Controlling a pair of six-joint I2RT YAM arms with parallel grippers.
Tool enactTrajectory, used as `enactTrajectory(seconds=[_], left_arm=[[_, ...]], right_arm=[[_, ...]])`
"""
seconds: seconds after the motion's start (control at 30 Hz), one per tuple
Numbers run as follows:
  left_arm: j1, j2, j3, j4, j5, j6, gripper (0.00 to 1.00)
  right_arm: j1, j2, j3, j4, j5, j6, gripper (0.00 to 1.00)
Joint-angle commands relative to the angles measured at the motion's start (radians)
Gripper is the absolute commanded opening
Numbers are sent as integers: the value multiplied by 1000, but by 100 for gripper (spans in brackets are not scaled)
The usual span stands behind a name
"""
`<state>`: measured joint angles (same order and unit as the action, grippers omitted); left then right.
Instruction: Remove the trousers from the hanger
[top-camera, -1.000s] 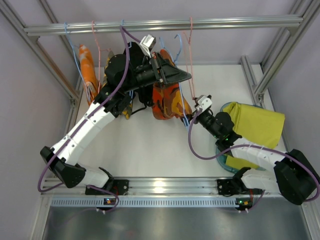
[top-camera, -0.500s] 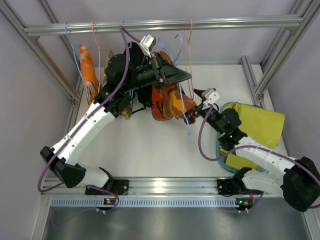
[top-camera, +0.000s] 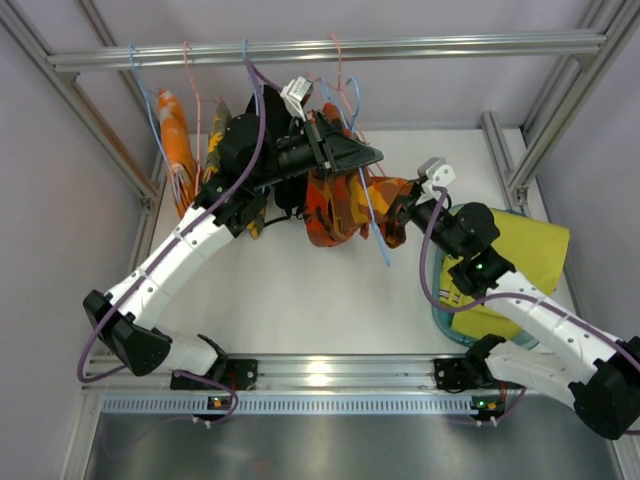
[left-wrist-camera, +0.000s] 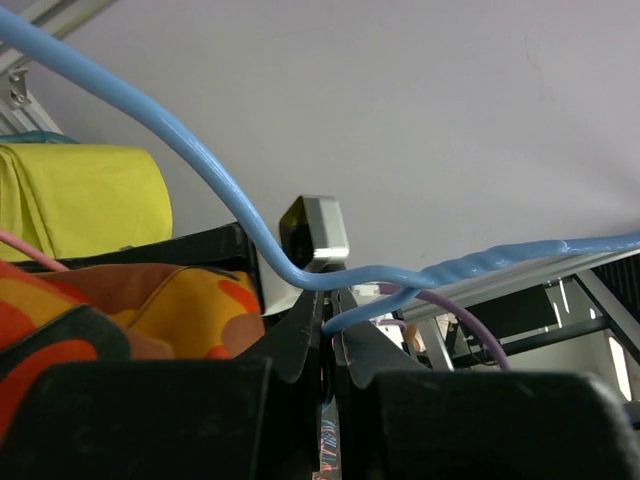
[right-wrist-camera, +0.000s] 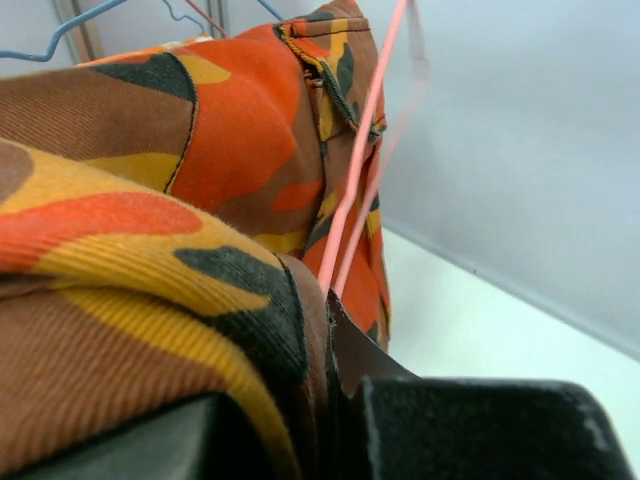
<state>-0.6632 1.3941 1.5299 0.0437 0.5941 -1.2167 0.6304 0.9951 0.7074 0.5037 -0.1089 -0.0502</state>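
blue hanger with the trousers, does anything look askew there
Yes. The blue hanger slants steeply, its lower end poking out below the trousers, which are bunched sideways. The left gripper is shut on the hanger and the right gripper on the cloth.

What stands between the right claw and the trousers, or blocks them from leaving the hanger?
Nothing stands between them: the right claw is shut on the trousers. In the way out, the blue hanger wire, pinched by the left claw, crosses the cloth, and a pink hanger wire lies right beside the grip.
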Motion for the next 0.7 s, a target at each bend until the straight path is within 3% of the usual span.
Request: enactTrajectory(seconds=[0.0, 0.37, 0.67], left_arm=[[4, -58, -4, 143, -4, 103, 0], [4, -86, -112, 153, -7, 197, 0], [4, -109, -171, 143, -17, 221, 0]], right_arm=[[3, -104, 83, -62, -60, 74, 0], [3, -225, 152, -240, -72, 233, 0], [3, -247, 70, -268, -87, 216, 0]])
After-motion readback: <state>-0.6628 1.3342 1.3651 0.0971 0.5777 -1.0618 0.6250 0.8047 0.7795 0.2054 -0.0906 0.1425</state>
